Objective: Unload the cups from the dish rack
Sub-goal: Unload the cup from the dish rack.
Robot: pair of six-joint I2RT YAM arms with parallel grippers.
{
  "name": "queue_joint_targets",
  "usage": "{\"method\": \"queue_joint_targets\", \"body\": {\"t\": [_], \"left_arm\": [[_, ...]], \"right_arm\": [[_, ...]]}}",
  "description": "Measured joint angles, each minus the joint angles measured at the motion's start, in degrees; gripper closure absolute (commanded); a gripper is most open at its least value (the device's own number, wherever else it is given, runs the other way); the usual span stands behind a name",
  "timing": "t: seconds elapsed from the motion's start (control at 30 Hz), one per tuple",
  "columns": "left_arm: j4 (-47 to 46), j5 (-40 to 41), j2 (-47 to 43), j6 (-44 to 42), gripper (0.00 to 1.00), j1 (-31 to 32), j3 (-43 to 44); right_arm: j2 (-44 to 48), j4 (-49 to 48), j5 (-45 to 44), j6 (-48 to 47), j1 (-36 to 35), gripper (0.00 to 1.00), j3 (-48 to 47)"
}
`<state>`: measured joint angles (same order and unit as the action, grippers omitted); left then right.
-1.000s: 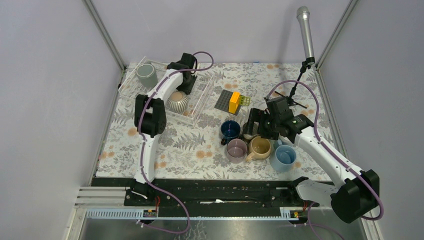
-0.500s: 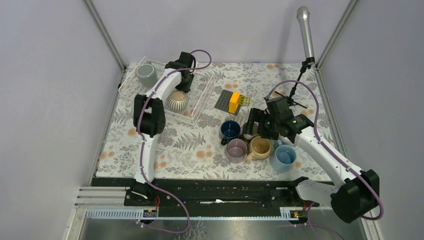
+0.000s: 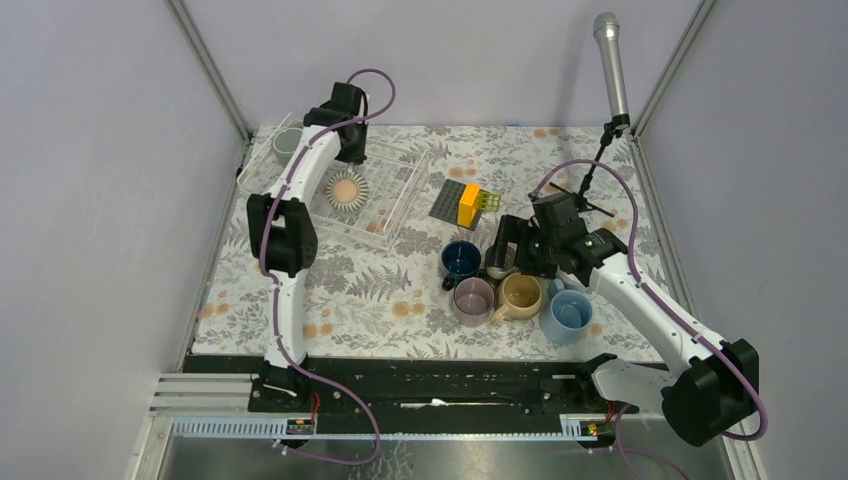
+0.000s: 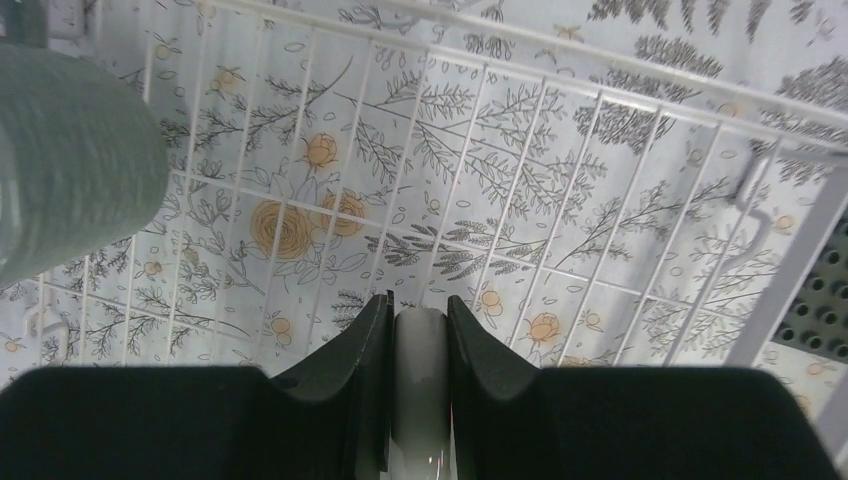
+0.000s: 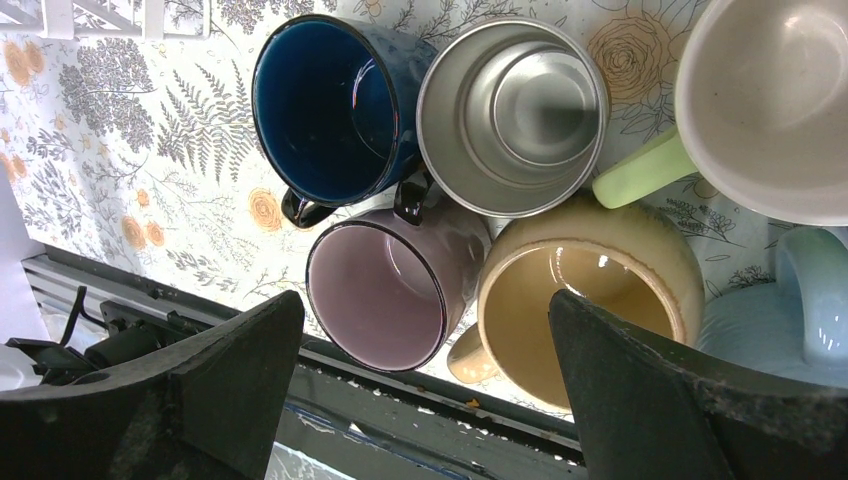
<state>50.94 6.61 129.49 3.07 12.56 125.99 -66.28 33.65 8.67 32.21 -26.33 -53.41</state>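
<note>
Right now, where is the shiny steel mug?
Right wrist view, top centre: the shiny steel mug stands on the table's right side, between the navy blue mug and the pale green-handled mug.

Top cam: high over the near edge, tilted down, whole table (image 3: 390, 290) in frame. Left wrist: close, slanting down into the rack (image 3: 398, 195), far-left corner; shares rack and grey mug (image 4: 60, 160) with top, probably the ribbed mug (image 3: 347, 188) too. Right wrist: close, facing down, right of centre; shares navy mug (image 5: 335, 105), mauve mug (image 5: 385, 290), tan mug (image 5: 580, 300).
</note>
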Motion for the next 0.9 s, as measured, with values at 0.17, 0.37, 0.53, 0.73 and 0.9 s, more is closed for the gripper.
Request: {"method": "queue_joint_targets", "body": {"t": [0.17,0.37,0.53,0.73,0.9], "left_arm": [[0.0,-0.59,-1.31,1.46,1.0,-0.46,0.26],[-0.28,-0.92,-2.69,2.4,1.0,-0.44,-0.83],[-1.2,-0.94,-5.18,3.72,1.0,-0.39,-3.15],[-2.91,-0.79,-8.68,4.57,1.0,0.2,-7.5],[-5.68,0.09,-11.34,5.01,1.0,0.9,-11.85]], "right_arm": [[0.0,-0.63,0.0,0.02,0.0,0.0,0.0],[0.0,-1.46,0.02,0.07,0.0,0.0,0.0],[0.0,-1.6,0.02,0.2,0.0,0.0,0.0],[0.0,-2.73,0.04,0.26,0.0,0.0,0.09],[0.0,-3.3,0.04,0.52,0.0,0.0,0.76]]}}
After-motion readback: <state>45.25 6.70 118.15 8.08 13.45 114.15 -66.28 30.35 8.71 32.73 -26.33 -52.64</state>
